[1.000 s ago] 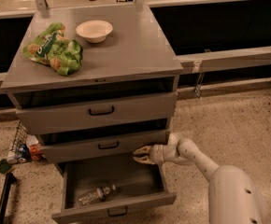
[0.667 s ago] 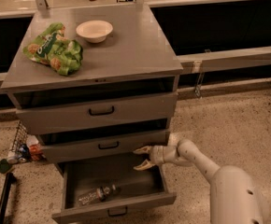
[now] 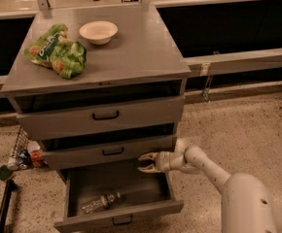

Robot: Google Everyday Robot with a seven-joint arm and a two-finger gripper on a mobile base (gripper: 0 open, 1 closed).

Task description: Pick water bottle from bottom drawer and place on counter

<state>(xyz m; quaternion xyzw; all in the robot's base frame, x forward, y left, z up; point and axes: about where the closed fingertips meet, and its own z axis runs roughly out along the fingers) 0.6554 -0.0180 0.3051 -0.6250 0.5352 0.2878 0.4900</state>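
While my pincer (image 3: 142, 162) hangs open and empty over the back right of the pulled-out bottom drawer (image 3: 131, 183), just under the front of the middle drawer (image 3: 73, 154), the water bottle (image 3: 101, 202) lies on its side near the front left. Counter (image 3: 136, 47): white bowl (image 3: 98, 32), green snack bag (image 3: 57, 51).

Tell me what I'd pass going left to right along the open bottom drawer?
water bottle lying in the bottom drawer → gripper, open, over the drawer's right part → white arm
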